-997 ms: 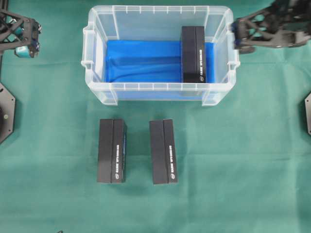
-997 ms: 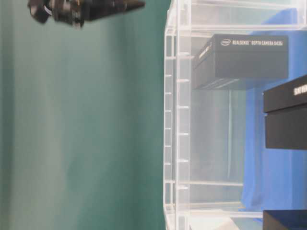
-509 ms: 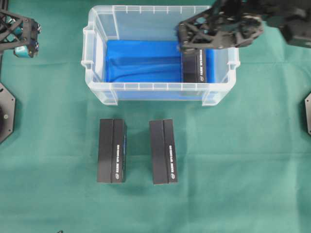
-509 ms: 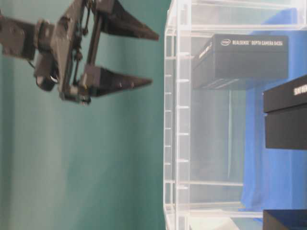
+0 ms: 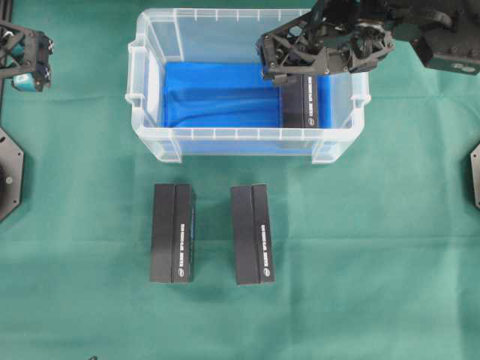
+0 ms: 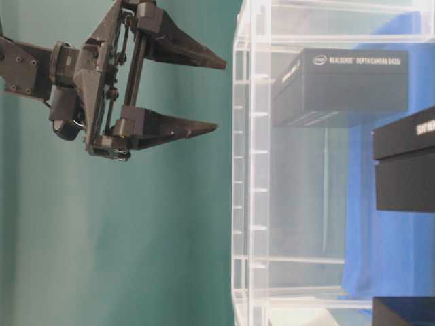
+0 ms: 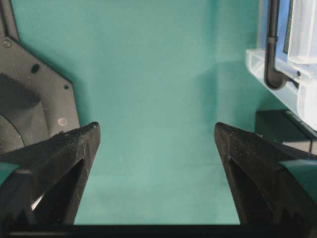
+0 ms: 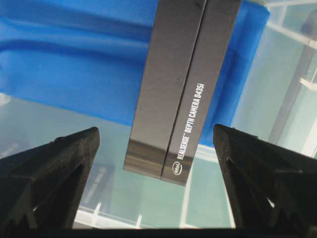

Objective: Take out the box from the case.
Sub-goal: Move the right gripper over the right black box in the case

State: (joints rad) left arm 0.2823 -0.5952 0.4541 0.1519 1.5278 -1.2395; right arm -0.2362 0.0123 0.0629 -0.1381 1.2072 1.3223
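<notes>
Hovering over the large translucent clear plastic case with its blue cloth lining: the black right gripper, jaws spread wide and holding nothing. Lying flat on that lining at about three o'clock inside the case, near the right wall: the long black rectangular cardboard box with white lettering, framed between the two fingertips in the right wrist view. Idling at nine o'clock of the table, well apart from the case: the left gripper, likewise spread and empty. Resting at six o'clock of the case on the green cloth: two similar black boxes, side by side.

Likely troubles from here: catching a fingertip on the case's ribbed rim or right wall while descending, given how close the box sits to that wall; pinching the blue lining along with the box and dragging it up; closing off-centre and tilting the box.
</notes>
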